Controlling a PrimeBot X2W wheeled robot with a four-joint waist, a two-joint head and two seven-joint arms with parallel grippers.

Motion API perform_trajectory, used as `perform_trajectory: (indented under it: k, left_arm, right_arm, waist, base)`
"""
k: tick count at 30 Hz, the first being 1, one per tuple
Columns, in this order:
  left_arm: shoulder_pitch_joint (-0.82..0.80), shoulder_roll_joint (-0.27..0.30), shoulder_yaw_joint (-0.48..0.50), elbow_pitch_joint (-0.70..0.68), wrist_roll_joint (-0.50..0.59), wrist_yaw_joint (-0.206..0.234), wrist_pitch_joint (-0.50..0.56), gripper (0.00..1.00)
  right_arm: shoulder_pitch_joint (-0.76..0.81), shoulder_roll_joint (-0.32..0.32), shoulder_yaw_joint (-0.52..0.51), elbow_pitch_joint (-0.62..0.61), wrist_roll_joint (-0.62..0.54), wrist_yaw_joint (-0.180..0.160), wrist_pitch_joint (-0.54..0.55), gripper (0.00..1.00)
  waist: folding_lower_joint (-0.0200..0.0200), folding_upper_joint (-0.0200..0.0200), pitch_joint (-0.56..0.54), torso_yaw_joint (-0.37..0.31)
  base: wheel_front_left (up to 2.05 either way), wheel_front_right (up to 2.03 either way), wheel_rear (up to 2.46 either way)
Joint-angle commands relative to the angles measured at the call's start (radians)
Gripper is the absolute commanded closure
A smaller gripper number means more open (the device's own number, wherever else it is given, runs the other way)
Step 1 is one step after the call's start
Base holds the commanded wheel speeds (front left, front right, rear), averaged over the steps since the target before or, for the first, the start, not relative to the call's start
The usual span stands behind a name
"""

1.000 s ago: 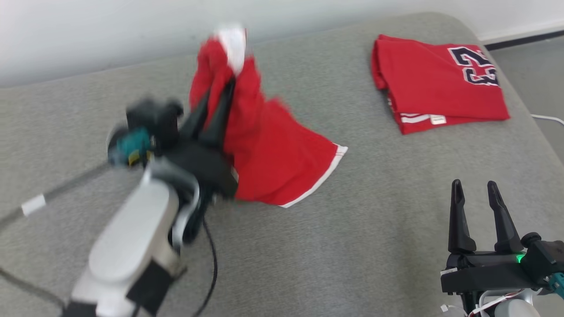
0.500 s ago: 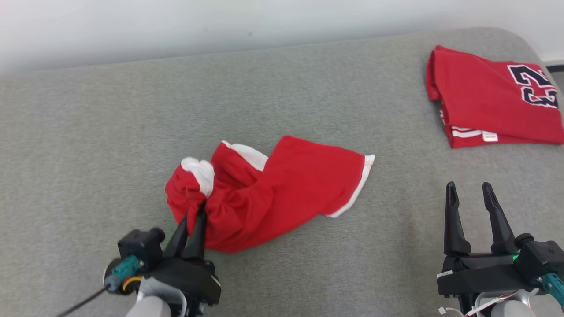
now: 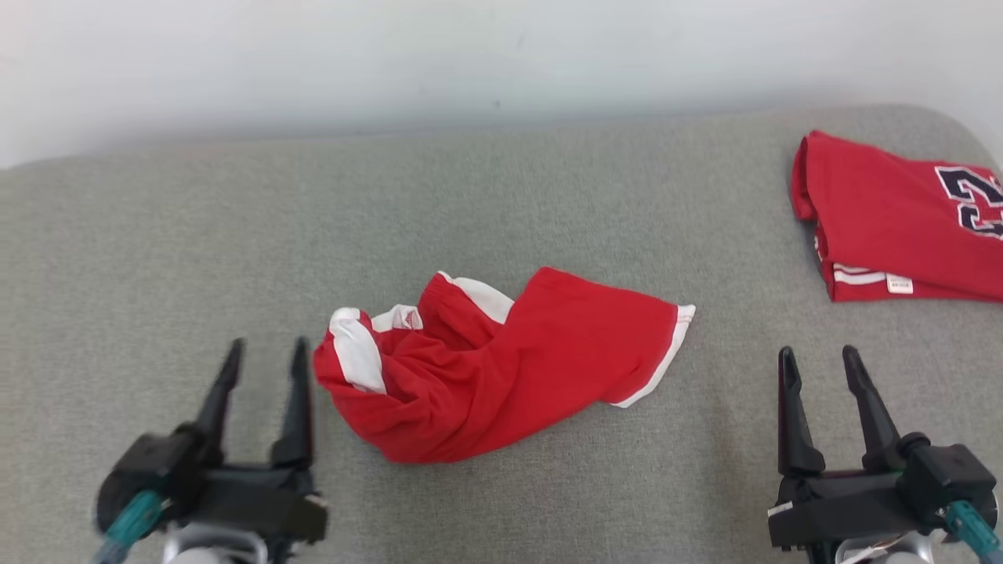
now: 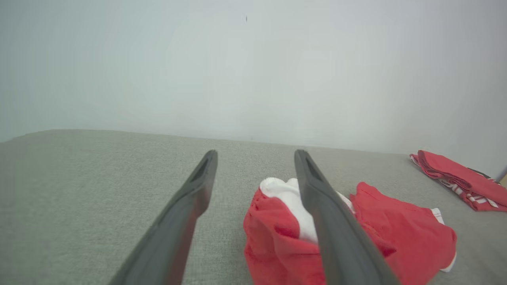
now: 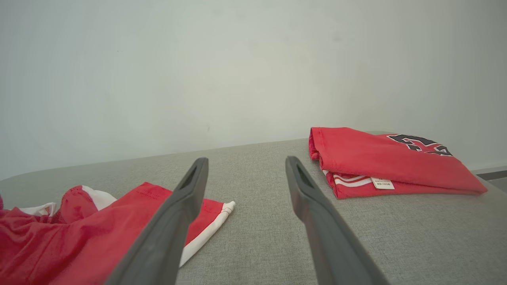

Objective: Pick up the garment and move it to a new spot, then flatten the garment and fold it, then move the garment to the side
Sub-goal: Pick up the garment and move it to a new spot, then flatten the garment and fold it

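Left gripper (image 3: 268, 350) stood wide open and empty, its fingers just beside the crumpled red garment (image 3: 509, 368) lying mid-way on the grey cushion (image 3: 548, 188). Right gripper (image 3: 818, 354) gaped likewise, holding nothing, well apart from it. On the folded red jersey (image 3: 885, 204), dark numerals (image 3: 972, 200) began with a 2; its white hem label (image 3: 899, 283) was too small to read.

folded red jersey (image 3: 878, 211), dark numeral 2 (image 3: 962, 192) then a digit cut by the edge, small white tag (image 3: 899, 283), print unreadable
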Motion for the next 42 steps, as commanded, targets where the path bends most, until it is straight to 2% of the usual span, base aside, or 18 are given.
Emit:
perform_trajectory:
  k: [1,7,13,15,21,28,33,42]
  left_arm:
    - [0.036,0.002,0.030,-0.020,0.021,-0.007,-0.003,0.00]
    - [0.138,-0.001,0.140,-0.086,0.099,-0.027,-0.003,0.00]
    - [0.242,-0.020,0.221,-0.131,0.158,-0.066,-0.003,0.00]
    - [0.269,-0.021,0.232,-0.131,0.183,-0.075,-0.003,0.00]
    - [0.329,-0.071,0.269,-0.137,0.221,-0.096,-0.003,0.00]
    - [0.354,-0.106,0.321,-0.129,0.235,-0.114,-0.003,0.00]
    - [0.361,-0.122,0.358,-0.120,0.251,-0.127,-0.003,0.00]
    - [0.349,-0.137,0.364,-0.111,0.269,-0.136,-0.003,0.00]
  right_arm:
    - [0.017,0.000,0.002,0.002,-0.009,-0.003,0.000,0.00]
    - [0.044,-0.001,0.012,0.011,-0.018,-0.003,0.000,0.00]
    - [0.076,-0.011,0.025,0.012,-0.010,-0.003,0.000,0.00]
    - [0.084,-0.014,0.027,0.014,-0.005,-0.003,0.000,0.00]
    - [0.118,-0.012,0.034,0.017,0.006,-0.003,0.000,0.00]
    - [0.141,-0.008,0.041,0.023,0.021,-0.003,0.000,0.00]
    - [0.152,-0.005,0.048,0.028,0.027,-0.003,0.000,0.00]
    - [0.152,-0.004,0.062,0.038,0.029,-0.003,0.000,0.00]
  waist:
    - [0.0000,0.0000,-0.030,0.016]
    - [0.0000,0.0000,-0.086,0.026]
    - [0.0000,0.0000,-0.122,0.034]
    - [0.0000,0.0000,-0.130,0.038]
    - [0.0000,0.0000,-0.148,0.050]
    - [0.0000,0.0000,-0.153,0.063]
    - [0.0000,0.0000,-0.154,0.061]
    - [0.0000,0.0000,-0.152,0.064]
  base:
    - [0.00,0.00,0.00]
    - [0.00,0.00,0.00]
    - [0.00,0.00,0.00]
    - [0.00,0.00,0.00]
    - [0.00,0.00,0.00]
    - [0.00,0.00,0.00]
    - [0.00,0.00,0.00]
    - [0.00,0.00,0.00]
